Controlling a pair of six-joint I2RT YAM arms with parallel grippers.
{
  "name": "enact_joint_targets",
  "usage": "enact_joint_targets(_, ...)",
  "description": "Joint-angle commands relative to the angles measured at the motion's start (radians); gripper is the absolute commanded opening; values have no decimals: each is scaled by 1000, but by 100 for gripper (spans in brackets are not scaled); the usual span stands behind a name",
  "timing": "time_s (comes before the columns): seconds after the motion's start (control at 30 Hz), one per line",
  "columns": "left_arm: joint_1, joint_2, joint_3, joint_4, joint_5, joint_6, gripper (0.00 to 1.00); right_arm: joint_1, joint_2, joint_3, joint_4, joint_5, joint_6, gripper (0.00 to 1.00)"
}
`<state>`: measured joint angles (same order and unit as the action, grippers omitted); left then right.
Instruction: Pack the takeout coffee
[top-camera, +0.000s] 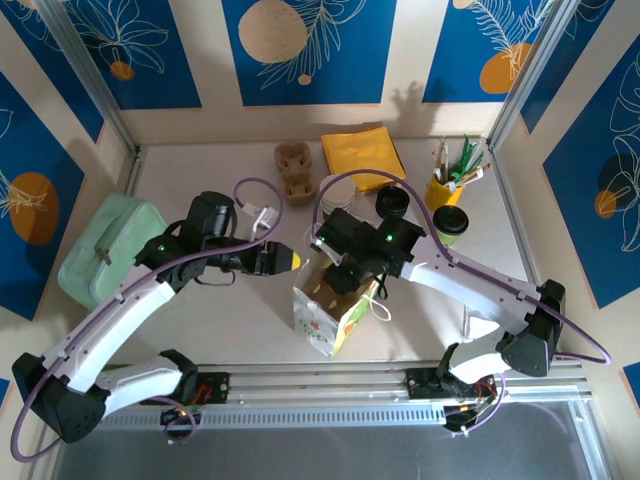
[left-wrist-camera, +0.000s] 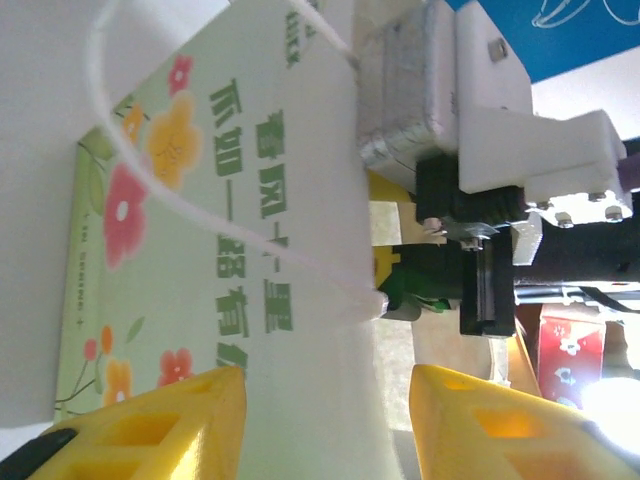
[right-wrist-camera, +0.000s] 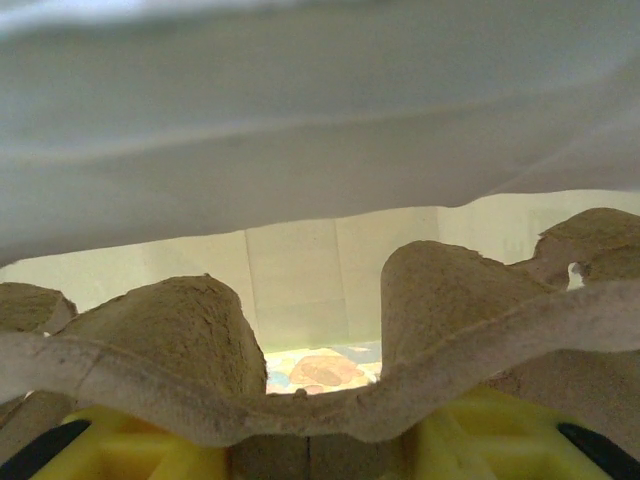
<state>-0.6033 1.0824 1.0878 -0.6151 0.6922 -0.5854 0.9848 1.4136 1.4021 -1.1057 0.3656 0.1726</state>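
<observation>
Status: early to mid, by our read.

**Not done:** the coffee cup (top-camera: 450, 222), black lid on, stands on the bench (top-camera: 200, 170) at the far right. It is just beside the yellow pen pot (top-camera: 443, 190) and well apart from the paper bag (top-camera: 330, 320). Neither tool touches it, so the main item is not packed yet.

**In hand:**
- The right tool (top-camera: 345, 278) is down in the bag's mouth, pinching a pulp cup carrier (right-wrist-camera: 180, 330).
- In the right wrist view the carrier's edge sits across the yellow fingers (right-wrist-camera: 470, 435). The bag wall is above it, and the bag floor shows past it.
- We judge the carrier partway in and not seated. How deep it is, we can't tell.

**Support side:**
- The left tool (top-camera: 285, 260) is at the bag's left rim.
- In the left wrist view its fingers are spread, with the bag wall running between them and no clamp on the paper.
- We take it as placed to steady the bag or keep the mouth open. Whether a finger touches the paper, we can't tell.

**Bag:** it stands upright with its mouth open, between the two arms and near the front of the bench.

**Left to do, as we see it:**
- Seat the carrier flat on the bag floor and let go.
- Send a tool across to the cup.
- Take the cup upright and set it into a carrier pocket inside the bag.

So most of the task is ahead of us.
</observation>
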Motion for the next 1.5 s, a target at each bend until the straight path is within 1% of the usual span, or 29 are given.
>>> enact_joint_targets(0.0,-30,13,32,31,22,59,47,-4,-10,-5,12,-28,2,42)
enact_joint_targets(0.23,-98,36,35,24,-28,119,46,-4,-4,4,9,-25,4,42)
enact_joint_targets(0.37,-102,40,25,13,-67,135,41,-3,-1,7,6,-20,5,42)
enact_joint_targets(0.43,-101,35,21,3,-109,145,34,-3,-2,8,3,-20,5,42)
enact_joint_targets(0.63,-102,30,20,15,-184,129,14,4,-6,-2,1,-17,0,41)
enact_joint_targets(0.83,-103,21,25,3,-252,113,3,8,-7,-28,10,-29,6,41)
enact_joint_targets(0.97,-106,18,30,-3,-262,105,0,9,9,-35,10,-25,8,41)
enact_joint_targets(1.23,-108,-2,42,-17,-273,104,0,-4,27,-55,25,-34,-1,41)
enact_joint_targets(1.47,-108,-10,48,-13,-251,96,0,-8,22,-77,38,-47,-17,42)
